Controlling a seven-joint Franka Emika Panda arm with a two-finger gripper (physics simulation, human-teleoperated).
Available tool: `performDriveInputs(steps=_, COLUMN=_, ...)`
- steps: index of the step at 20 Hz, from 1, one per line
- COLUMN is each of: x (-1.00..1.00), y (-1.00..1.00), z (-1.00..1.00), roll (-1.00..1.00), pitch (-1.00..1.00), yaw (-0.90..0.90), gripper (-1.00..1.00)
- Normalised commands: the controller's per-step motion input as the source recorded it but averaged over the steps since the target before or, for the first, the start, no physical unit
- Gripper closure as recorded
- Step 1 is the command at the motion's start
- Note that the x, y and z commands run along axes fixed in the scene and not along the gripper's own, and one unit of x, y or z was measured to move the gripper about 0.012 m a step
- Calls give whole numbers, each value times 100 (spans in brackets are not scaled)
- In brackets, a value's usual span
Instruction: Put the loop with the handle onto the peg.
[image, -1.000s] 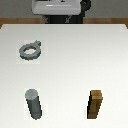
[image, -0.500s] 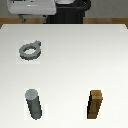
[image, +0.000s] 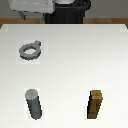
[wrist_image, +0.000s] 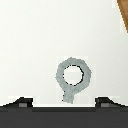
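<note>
With fingertips (wrist_image: 66, 103) spread wide and empty, ring (wrist_image: 74, 76) lies flat ahead of and below them, tab handle (wrist_image: 69, 96) pointing toward gripper.

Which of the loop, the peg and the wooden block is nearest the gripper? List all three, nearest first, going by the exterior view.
The gripper hangs open at the far edge, towards the exterior view's left.
1. The loop with the handle: far left, below the gripper.
2. The peg: near left.
3. The wooden block: near right, level with the peg.
</note>
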Motion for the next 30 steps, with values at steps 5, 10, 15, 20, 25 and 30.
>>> performDriveInputs(steps=5, x=-20, y=0, z=0, roll=0, pitch=0, yaw=-3, gripper=-100)
performDriveInputs(steps=10, x=0, y=0, z=0, roll=0, pitch=0, yaw=-6, gripper=-100)
performDriveInputs(steps=15, x=-7, y=0, z=-40, roll=0, pitch=0, yaw=0, gripper=-100)
performDriveInputs(steps=20, x=-20, y=0, z=-20, roll=0, pitch=0, yaw=0, gripper=-100)
performDriveInputs(steps=25, x=-20, y=0, z=-40, roll=0, pitch=0, yaw=0, gripper=-100)
performDriveInputs(steps=30, x=-20, y=-20, z=0, roll=0, pitch=0, yaw=0, gripper=-100)
